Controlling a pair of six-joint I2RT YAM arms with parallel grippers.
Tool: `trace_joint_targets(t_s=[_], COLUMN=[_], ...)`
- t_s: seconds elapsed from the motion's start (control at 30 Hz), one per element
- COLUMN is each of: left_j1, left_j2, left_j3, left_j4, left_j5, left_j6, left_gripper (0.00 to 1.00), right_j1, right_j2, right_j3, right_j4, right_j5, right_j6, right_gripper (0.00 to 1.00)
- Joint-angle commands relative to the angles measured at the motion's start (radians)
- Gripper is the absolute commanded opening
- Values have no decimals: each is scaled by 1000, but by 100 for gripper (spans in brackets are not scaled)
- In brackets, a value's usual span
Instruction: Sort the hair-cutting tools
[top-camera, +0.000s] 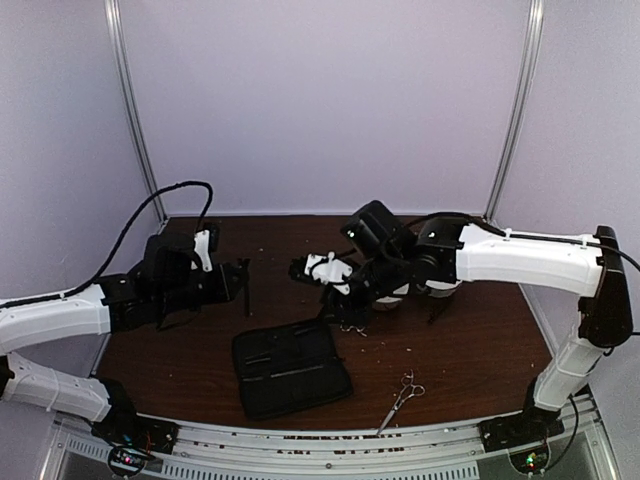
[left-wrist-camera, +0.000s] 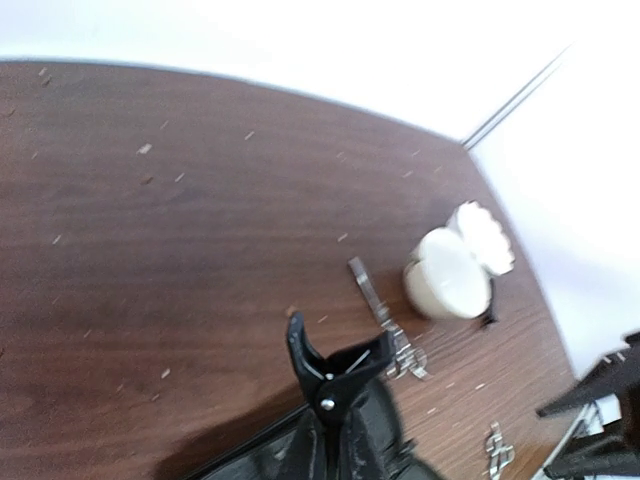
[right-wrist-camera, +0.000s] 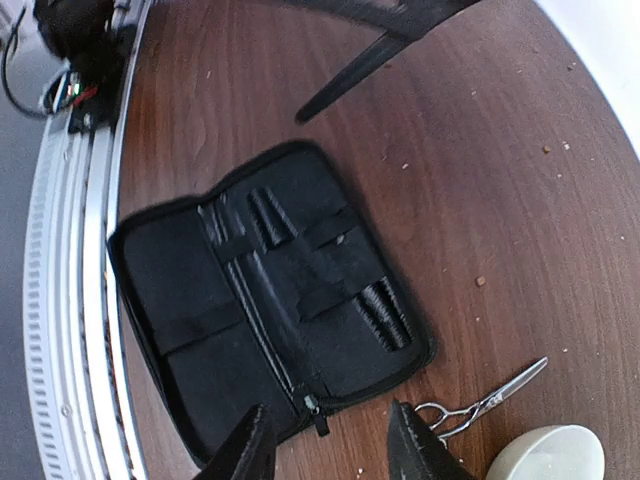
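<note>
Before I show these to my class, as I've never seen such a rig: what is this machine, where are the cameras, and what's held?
Two robot arms work at a brown wooden table. One picture looks down from above; the others come from a camera on each wrist. An open black zip case, two silver metal scissors and white bowls lie there. The left gripper is shut, apparently on a thin dark stick; the right gripper is open, empty.

Shiny metal scissors (right-wrist-camera: 487, 400), matt wood-grain table (right-wrist-camera: 500, 180)
</note>
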Motion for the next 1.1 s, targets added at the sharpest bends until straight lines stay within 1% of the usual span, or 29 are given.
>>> trace_joint_targets(t_s=[0.0,0.1,0.2,0.27,0.37,0.5,0.6,0.67,0.77,0.93,1.07], left_j1=[-42,-65,-76,-79,-81,-85,-87,-87,-87,-87,-87], left_j2=[-22,-15,-2,9,34,78,104,110,102,84,85], left_j3=[-30,-44,-64,-85,-111,-120,-130,-132,-132,-136,-132], left_j4=[348,492,623,726,856,972,1068,1084,1064,1049,1054], left_j5=[50,99,170,223,293,375,411,426,432,430,467], left_j6=[29,68,97,99,82,71,36,28,31,41,35], left_gripper=[0,0,0,0,0,0,0,0,0,0,0], right_j1=[-47,-49,-51,-50,-53,-55,-56,-66,-95,-148,-168], right_j2=[11,41,44,44,55,53,46,41,16,-41,-109], right_j3=[109,154,153,150,168,164,154,152,128,125,53], right_j4=[89,101,151,188,190,212,223,210,216,117,161], right_j5=[-139,-249,-338,-356,-366,-395,-385,-386,-401,-514,-447], right_j6=[210,258,308,342,350,356,359,348,341,249,227], right_gripper=[41,41,41,41,41,41,41,39,37,36,41])
